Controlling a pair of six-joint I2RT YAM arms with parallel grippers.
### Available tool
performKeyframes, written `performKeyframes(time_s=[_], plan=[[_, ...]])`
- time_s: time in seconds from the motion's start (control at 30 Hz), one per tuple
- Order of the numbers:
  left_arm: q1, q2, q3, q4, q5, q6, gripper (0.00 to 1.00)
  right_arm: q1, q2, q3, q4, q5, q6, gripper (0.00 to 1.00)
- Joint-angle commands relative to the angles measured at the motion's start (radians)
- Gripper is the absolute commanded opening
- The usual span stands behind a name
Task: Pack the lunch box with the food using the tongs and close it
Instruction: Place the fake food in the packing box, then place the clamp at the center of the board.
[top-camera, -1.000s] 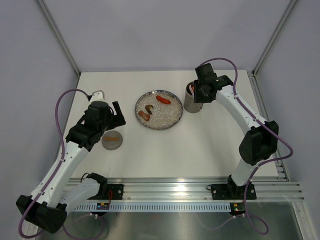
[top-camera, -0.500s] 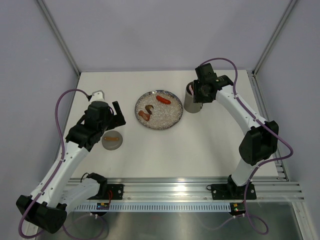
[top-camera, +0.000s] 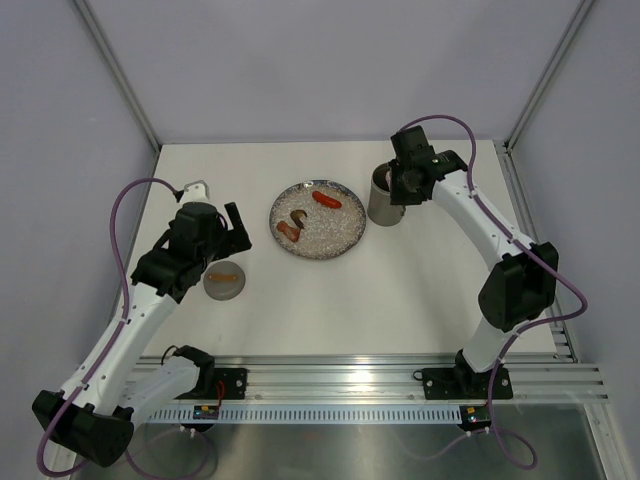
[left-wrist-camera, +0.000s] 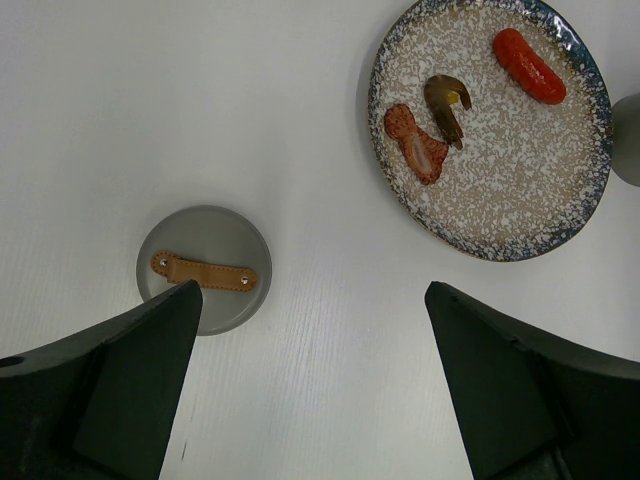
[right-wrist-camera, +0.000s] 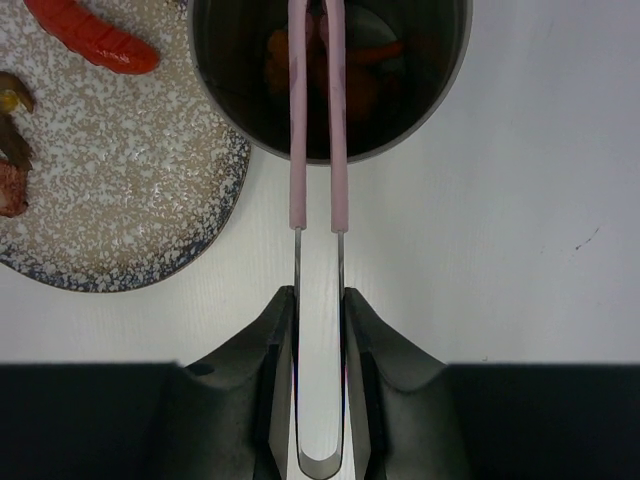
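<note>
The right gripper has only edged a touch above the lunch box, clamped on the tongs, whose matte pink arms run nearly parallel into its round mouth. Likely a drop-off is finishing: orange food lies in the dull metal canister, and a glossy red sausage waits on the speckled plate left of it. Far left, the left gripper gapes wide above the flat lid

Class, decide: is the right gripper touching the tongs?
Touching. The right wrist view shows the right gripper clamped on the tongs, one finger pressed against each arm with no gap.
</note>
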Motion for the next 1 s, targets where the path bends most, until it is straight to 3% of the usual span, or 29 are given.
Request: performKeyframes(time_s=[0.0,0.23,0.4,0.5,0.63,0.87,0.97], plan=[[0.003,-0.015,0.016,0.024,-0.014,-0.002,0.99,-0.003,-0.084,0.030,0.048,0.011,-0.021,0.27],[0.003,-0.006,0.020,0.032,-0.005,-0.003,0.99,-0.003,-0.179,0.022,0.106,0.043,-0.030,0.20],[0.003,-0.009,0.023,0.031,-0.002,-0.003,0.99,-0.014,-0.300,-0.043,0.142,0.289,0.007,0.18],[0.003,-0.020,0.021,0.031,0.005,0.001,0.99,-0.090,-0.354,-0.118,0.116,0.355,0.085,0.19],[0.001,-0.021,0.021,0.029,0.016,0.004,0.99,-0.187,-0.440,-0.347,0.169,0.333,0.151,0.20],[0.003,-0.014,0.020,0.041,0.029,0.001,0.99,-0.206,-0.561,-0.744,0.323,0.318,0.309,0.23],[0.003,-0.015,0.015,0.040,0.030,0.001,0.99,-0.206,-0.564,-0.820,0.363,0.312,0.358,0.25]])
